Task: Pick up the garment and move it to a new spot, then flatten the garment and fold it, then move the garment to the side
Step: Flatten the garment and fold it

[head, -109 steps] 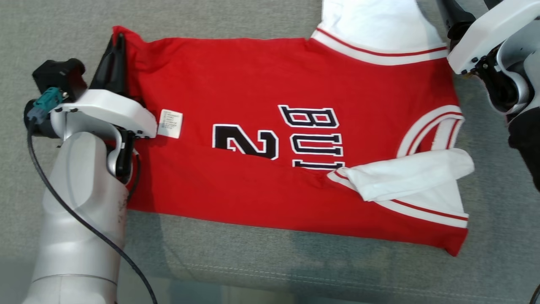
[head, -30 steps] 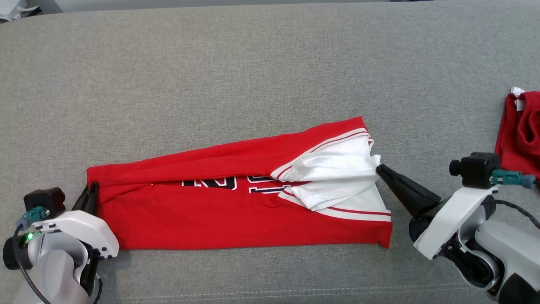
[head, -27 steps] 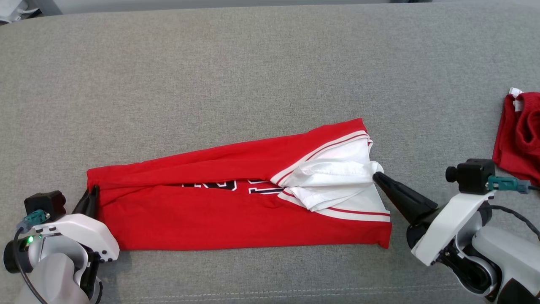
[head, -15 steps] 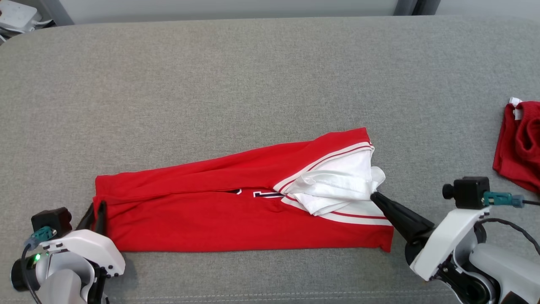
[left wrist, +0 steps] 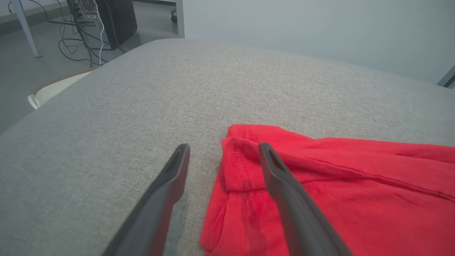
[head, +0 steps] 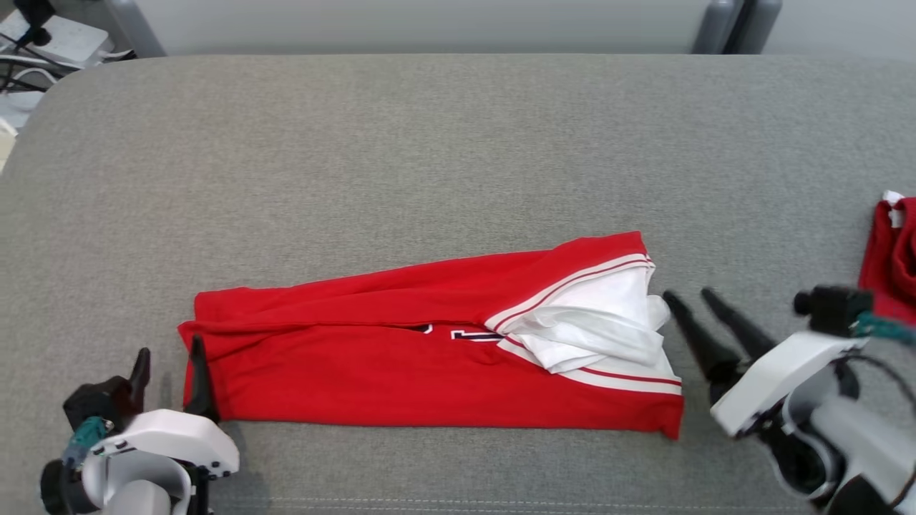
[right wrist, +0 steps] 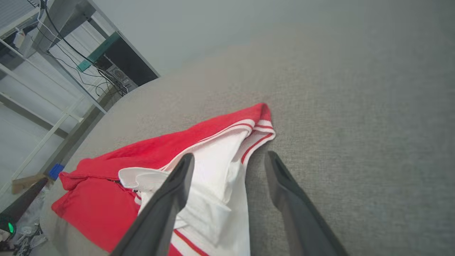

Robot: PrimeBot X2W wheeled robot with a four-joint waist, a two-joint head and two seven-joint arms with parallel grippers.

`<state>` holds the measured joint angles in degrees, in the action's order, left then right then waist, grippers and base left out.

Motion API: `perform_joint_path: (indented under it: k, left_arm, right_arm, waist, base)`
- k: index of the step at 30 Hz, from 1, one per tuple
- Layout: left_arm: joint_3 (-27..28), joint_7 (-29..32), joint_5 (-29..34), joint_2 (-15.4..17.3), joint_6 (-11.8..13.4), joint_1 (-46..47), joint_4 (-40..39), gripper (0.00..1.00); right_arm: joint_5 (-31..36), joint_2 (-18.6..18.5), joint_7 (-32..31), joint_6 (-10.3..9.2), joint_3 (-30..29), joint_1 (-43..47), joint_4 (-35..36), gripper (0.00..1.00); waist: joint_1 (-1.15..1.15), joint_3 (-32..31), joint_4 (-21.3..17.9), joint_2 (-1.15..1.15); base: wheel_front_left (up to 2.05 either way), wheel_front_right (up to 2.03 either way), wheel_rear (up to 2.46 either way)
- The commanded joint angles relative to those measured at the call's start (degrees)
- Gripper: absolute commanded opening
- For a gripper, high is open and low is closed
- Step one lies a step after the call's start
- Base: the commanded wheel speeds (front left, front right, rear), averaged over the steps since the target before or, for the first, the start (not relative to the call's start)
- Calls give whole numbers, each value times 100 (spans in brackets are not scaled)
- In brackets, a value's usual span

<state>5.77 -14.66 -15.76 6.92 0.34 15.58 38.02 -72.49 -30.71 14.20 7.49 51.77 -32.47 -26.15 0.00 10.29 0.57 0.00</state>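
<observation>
Far left first: past the rounded corner of the grey cushion (head: 429, 157) there's a white box (head: 50, 39) with dark cables (head: 18, 68) trailing off it. The left wrist view picks up a computer tower (left wrist: 106, 17) on the floor back there.

Down at the lower left sits the left gripper (head: 169, 347), fingers spread apart and holding nothing. One finger is over bare cushion, the other is over the red hem. Whether it presses the cloth, I can't tell.

Now the jersey (head: 401, 365): it lies on the near middle of the cushion, folded into a long red band running left to right. The upper flap slants down to the left, and a sliver of black-and-white lettering (head: 465, 333) peeks out of the seam. On its right end a white sleeve (head: 601, 329) with red stripes is bunched on top, a loose lump over the flat layers. Beyond it there's open grey fabric.

Next along is the right gripper (head: 687, 293), fingers wide apart and empty, tips just beside that sleeve. From its wrist view, one finger crosses over the white cloth and the other over bare cushion.

At the far right edge there's a crumpled red cloth (head: 891, 257) with a white tag, well apart from the jersey. Up top, two grey posts (head: 737, 25) stand behind the cushion.
</observation>
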Motion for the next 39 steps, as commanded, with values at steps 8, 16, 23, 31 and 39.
perform_joint_path:
  k: [8,16,23,31,39]
  left_arm:
    - [277,-34,344,-278,-72,-311,-792,100]
    - [348,-34,475,-365,-178,-423,-962,100]
    - [356,-34,493,-393,-233,-480,-1000,100]
    - [536,-34,449,-401,-389,-554,-937,100]
    - [584,-34,360,-403,-455,-534,-826,100]
  right_arm:
    - [523,596,79,0,-271,286,-836,100]
    - [584,1009,79,0,-121,255,-1420,100]
    - [386,1046,67,0,178,201,-1696,32]
    - [123,881,77,0,-113,105,-1759,0]
    - [263,583,79,0,-736,102,-1759,0]
  waist:
    - [0,35,338,0]
    - [0,44,547,0]
    - [0,11,658,0]
    - [0,-21,608,0]
    - [0,-12,438,0]
  base:
    - [0,0,0]
    - [0,0,0]
    - [0,0,0]
    - [0,0,0]
    - [0,0,0]
